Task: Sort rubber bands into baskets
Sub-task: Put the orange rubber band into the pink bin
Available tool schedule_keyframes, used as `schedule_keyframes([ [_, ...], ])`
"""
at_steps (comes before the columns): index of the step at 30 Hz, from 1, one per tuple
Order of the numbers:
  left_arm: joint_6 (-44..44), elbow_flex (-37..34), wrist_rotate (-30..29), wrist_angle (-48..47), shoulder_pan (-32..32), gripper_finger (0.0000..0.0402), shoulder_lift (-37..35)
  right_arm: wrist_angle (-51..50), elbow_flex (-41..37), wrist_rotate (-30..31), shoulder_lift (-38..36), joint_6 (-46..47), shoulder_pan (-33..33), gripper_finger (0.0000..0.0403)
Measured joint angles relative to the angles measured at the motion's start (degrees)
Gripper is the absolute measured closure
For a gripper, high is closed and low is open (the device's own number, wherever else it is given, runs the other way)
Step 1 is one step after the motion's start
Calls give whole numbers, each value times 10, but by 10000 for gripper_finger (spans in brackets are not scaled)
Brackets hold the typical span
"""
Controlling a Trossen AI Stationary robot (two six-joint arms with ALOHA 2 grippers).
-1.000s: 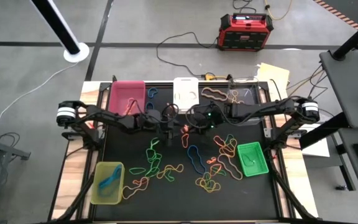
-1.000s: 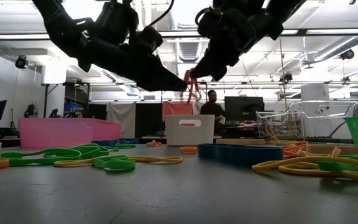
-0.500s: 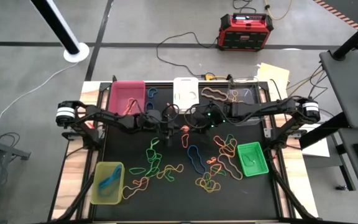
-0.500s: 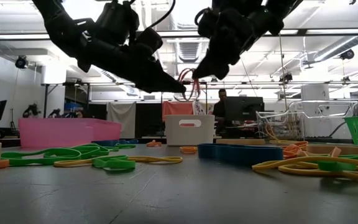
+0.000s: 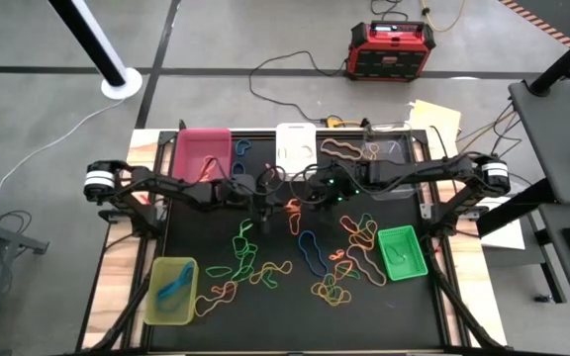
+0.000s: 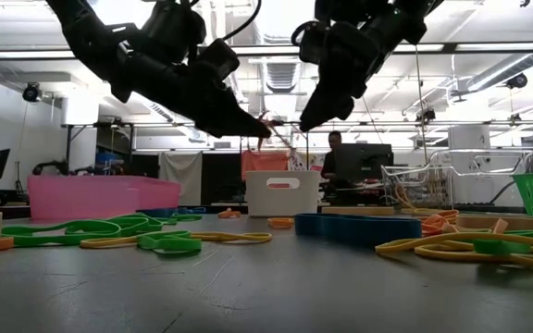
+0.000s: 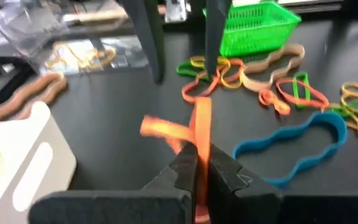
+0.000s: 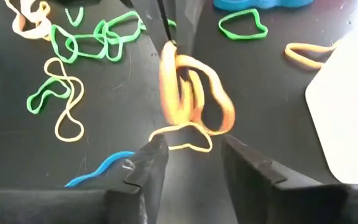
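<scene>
1. The left gripper point(image 7: 196, 163) hangs above the middle of the black table point(image 5: 265, 307), its fingers pinched shut on an orange rubber band point(image 7: 197, 127) that dangles from the tips.
2. The right gripper point(image 8: 191, 152) faces it close by, fingers spread apart, with the same orange band point(image 8: 188, 93) just in front of them and touching neither.
3. Loose rubber bands point(image 5: 255, 262) in green, orange, yellow and blue lie across the table, including a large blue rubber band point(image 5: 311, 249).
4. The pink basket point(image 5: 202, 150), white basket point(image 5: 296, 146) and clear basket point(image 5: 389, 148) sit along the far edge.
5. The bright green basket point(image 5: 402, 253) stands at the right, the yellow-green basket point(image 5: 169, 290) at the near left.
</scene>
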Motion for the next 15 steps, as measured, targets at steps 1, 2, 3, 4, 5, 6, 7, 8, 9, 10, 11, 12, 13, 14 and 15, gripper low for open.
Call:
schedule_keyframes([
  [1, -2, 0, 0, -12, 0, 401, -2, -5, 0, 0, 0, 0, -1, 252],
  [2, -2, 0, 0, -24, 0, 401, -6, -7, 0, 0, 0, 0, -1, 247],
  [3, -2, 0, 0, -31, 0, 401, -9, -6, 0, 1, 0, 0, -1, 242],
  [4, -2, 0, 1, -34, 0, 401, -13, -2, 0, 1, 0, -1, -1, 239],
  [5, -2, 0, 1, -39, 0, 401, -17, 7, 0, 1, 0, -3, -1, 235],
  [6, -2, 0, 3, -39, 0, 401, -20, 20, 0, 1, 3, -6, -1, 232],
  [7, -2, 0, 9, -39, 0, 401, -25, 32, 0, 0, 5, -7, -1, 229],
  [8, -2, 0, 17, -39, 0, 402, -29, 38, 0, -1, 6, -9, -1, 227],
  [9, -2, 0, 20, -37, 0, 402, -34, 45, -2, -1, 8, -10, -1, 225],
  [10, -2, 0, 25, -38, 0, 402, -38, 60, -3, -1, 12, -10, -1, 223],
  [11, -2, 0, 29, -37, 0, 402, -42, 73, -3, -1, 14, -10, -1, 222],
  [12, -2, 0, 31, -38, 0, 402, -45, 77, -3, -1, 17, -10, -1, 221],
  [13, -2, 0, 32, -37, 0, 402, -47, 81, -5, -1, 21, -10, -1, 221],
  [14, -2, 0, 32, -37, 0, 402, -49, 96, -5, -1, 27, -12, -1, 220],
  [15, -2, 0, 32, -40, 0, 402, -51, 113, -5, -1, 33, -16, -1, 220],
])
